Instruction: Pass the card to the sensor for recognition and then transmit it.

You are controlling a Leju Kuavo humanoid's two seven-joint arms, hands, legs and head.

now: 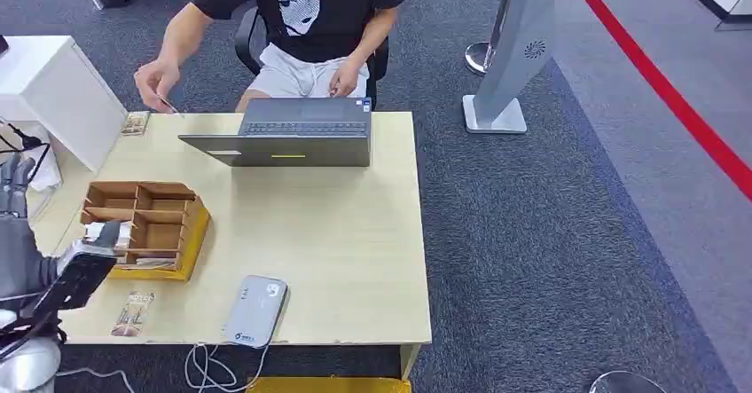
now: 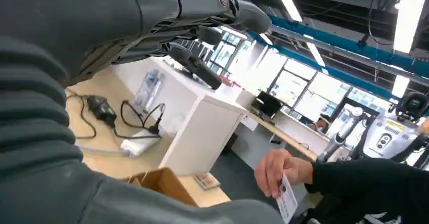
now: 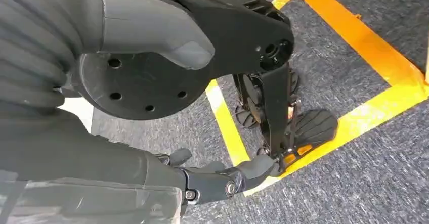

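Centrally, a light wooden table (image 1: 355,233) with bare surface right of the compartmented wooden box (image 1: 146,224). Near the front edge, a white-grey sensor (image 1: 255,310). At the far-left corner, a small white card (image 2: 287,201), pinched by a person's hand (image 2: 275,171). Left hand (image 2: 202,27): fingers spread, holding nothing. Right hand (image 3: 217,181): hanging above carpet, fingers extended, empty.

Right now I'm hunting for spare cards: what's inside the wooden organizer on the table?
The wooden organizer has several compartments that look mostly bare; something pale lies along its near edge. The left hand covers its near-left corner.
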